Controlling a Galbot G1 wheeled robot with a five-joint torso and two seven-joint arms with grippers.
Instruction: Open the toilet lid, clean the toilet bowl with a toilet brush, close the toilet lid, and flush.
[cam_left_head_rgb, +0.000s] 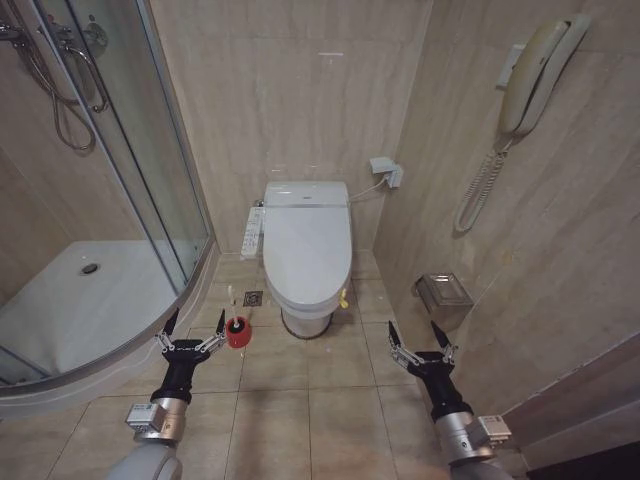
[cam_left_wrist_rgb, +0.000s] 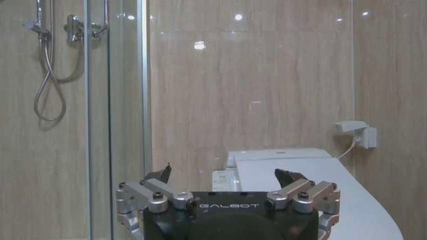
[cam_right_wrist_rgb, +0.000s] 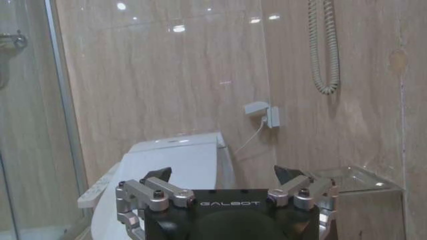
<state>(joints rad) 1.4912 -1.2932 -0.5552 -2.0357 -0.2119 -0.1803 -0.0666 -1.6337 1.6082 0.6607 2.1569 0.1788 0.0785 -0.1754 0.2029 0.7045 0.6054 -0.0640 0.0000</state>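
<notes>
Head view puts both arms nearest, reaching forward over the tiled floor (cam_left_head_rgb: 300, 400). The left gripper (cam_left_head_rgb: 190, 337) hangs low on the robot's left with its two fingers spread wide apart and nothing between them; the right gripper (cam_left_head_rgb: 421, 343) mirrors it on the other side, equally wide open and empty, touching nothing. Just beyond the left gripper's fingertips stands the red holder cup (cam_left_head_rgb: 238, 334), on the floor near the toilet's foot, with the dark head of the toilet brush (cam_left_head_rgb: 237, 323) sitting in it; a thin white stick beside it, leaning toward the shower, may be its handle, though I cannot be sure. Next out is the toilet lid (cam_left_head_rgb: 307, 255), shut flat over the toilet bowl, which it hides. Its long axis runs straight away from the robot, rounded narrow end toward the grippers, hinge end at the back wall (cam_left_head_rgb: 290, 90). A small yellow tag (cam_left_head_rgb: 343, 298) hangs at the lid's edge on the robot's right. The control panel (cam_left_head_rgb: 252, 230) lies along the lid's left side. The left wrist view shows the lid (cam_left_wrist_rgb: 313, 195) past its open gripper (cam_left_wrist_rgb: 227, 180), and the right wrist view shows it (cam_right_wrist_rgb: 167, 165) beyond the right gripper (cam_right_wrist_rgb: 223, 177). Farther left is the shower tray (cam_left_head_rgb: 90, 300); high on the right wall hangs a telephone handset (cam_left_head_rgb: 535, 75).
</notes>
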